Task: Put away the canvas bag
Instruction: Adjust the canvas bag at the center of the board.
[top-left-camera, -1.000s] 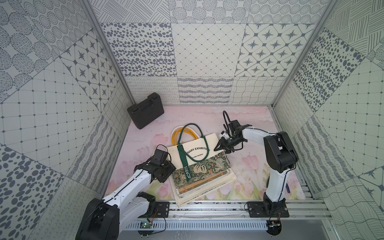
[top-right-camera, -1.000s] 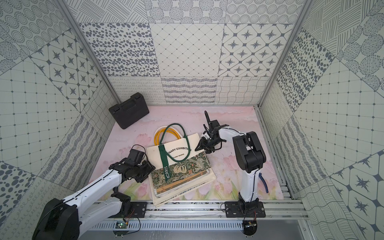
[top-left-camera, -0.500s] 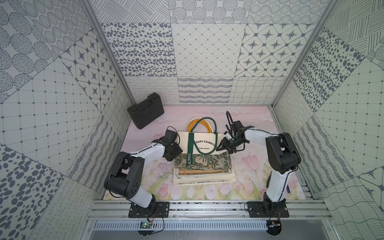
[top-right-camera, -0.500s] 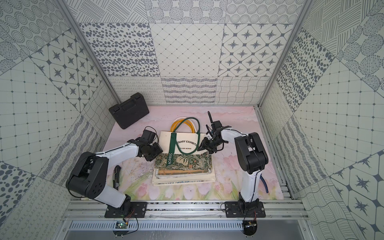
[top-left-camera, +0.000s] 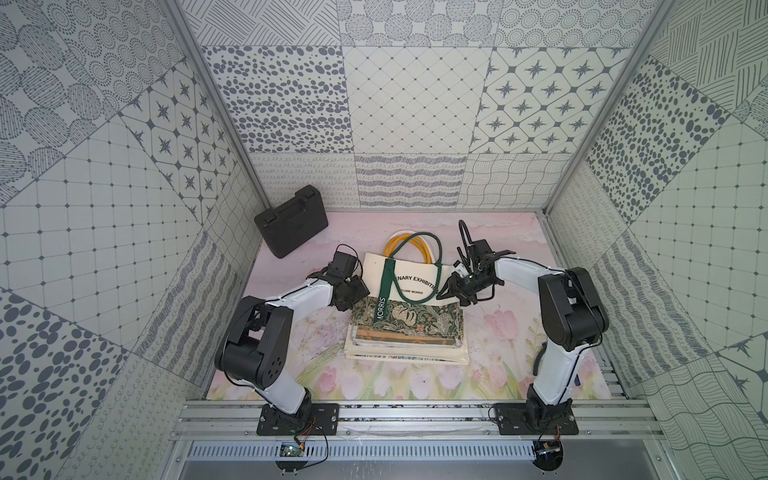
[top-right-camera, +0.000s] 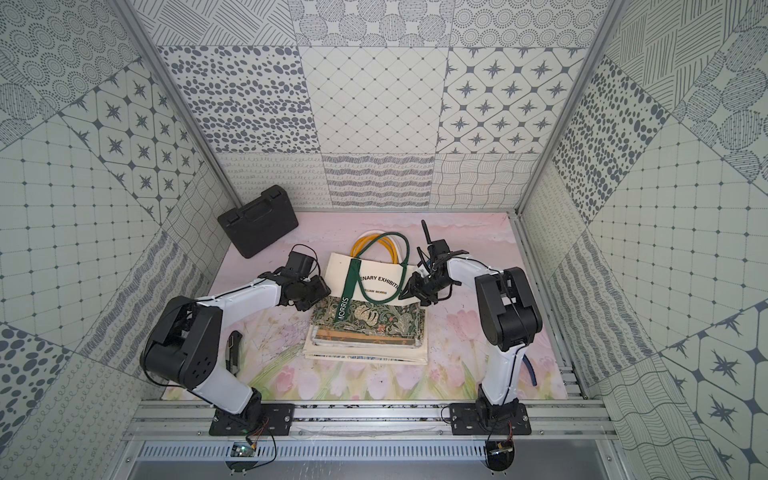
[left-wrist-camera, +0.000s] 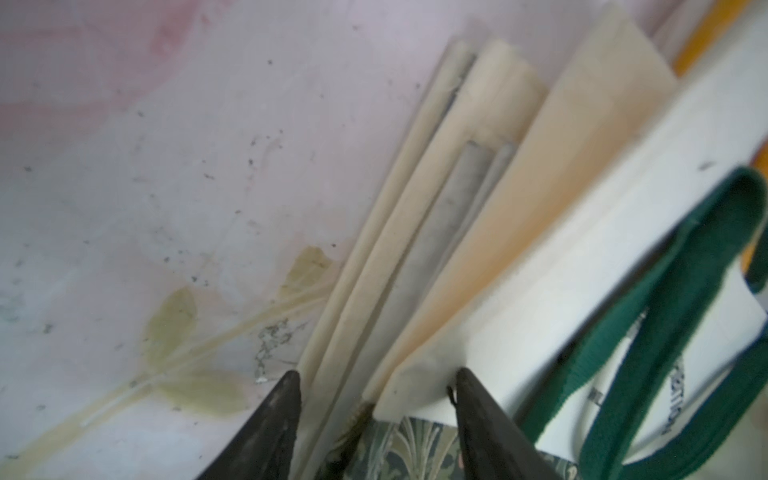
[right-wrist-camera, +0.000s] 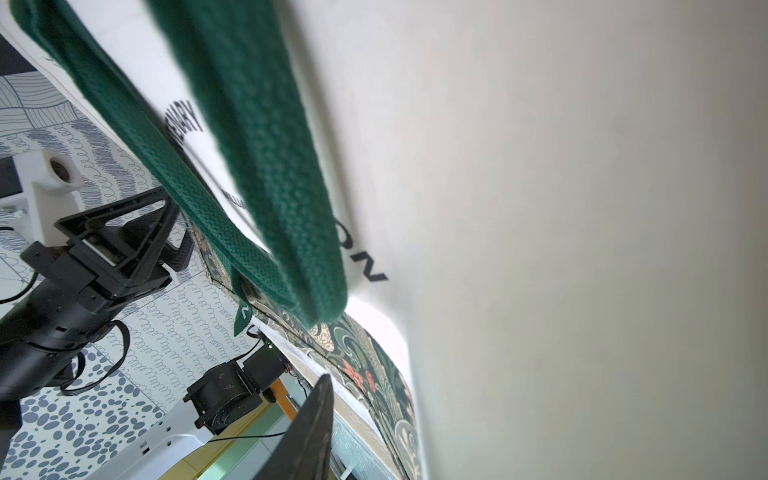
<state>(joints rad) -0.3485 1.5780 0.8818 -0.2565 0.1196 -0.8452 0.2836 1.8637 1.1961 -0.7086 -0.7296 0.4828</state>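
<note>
The canvas bag (top-left-camera: 415, 279) (top-right-camera: 376, 279) is cream with black lettering, a dark floral lower band and green handles (top-left-camera: 437, 253). It lies flat on a stack of folded cream bags (top-left-camera: 407, 353) in mid-floor. My left gripper (top-left-camera: 358, 296) (top-right-camera: 319, 294) is at the bag's left edge. In the left wrist view it (left-wrist-camera: 376, 382) is open, its jaws standing either side of the bag's cream corner (left-wrist-camera: 419, 390). My right gripper (top-left-camera: 446, 291) (top-right-camera: 409, 291) is partly open around the bag's right edge. In the right wrist view one finger (right-wrist-camera: 309, 432) shows; cream fabric (right-wrist-camera: 582, 249) hides the other.
A black hard case (top-left-camera: 291, 222) (top-right-camera: 257, 226) leans in the back left corner. Yellow and white handles (top-left-camera: 397, 246) of lower bags stick out behind the stack. A dark tool (top-right-camera: 234, 349) lies on the floor by the left arm. Patterned walls close three sides.
The left arm swung from the stack's front-left corner back to the bag's left edge, and the stack turned square to the front. The right gripper stayed at the bag's right edge.
</note>
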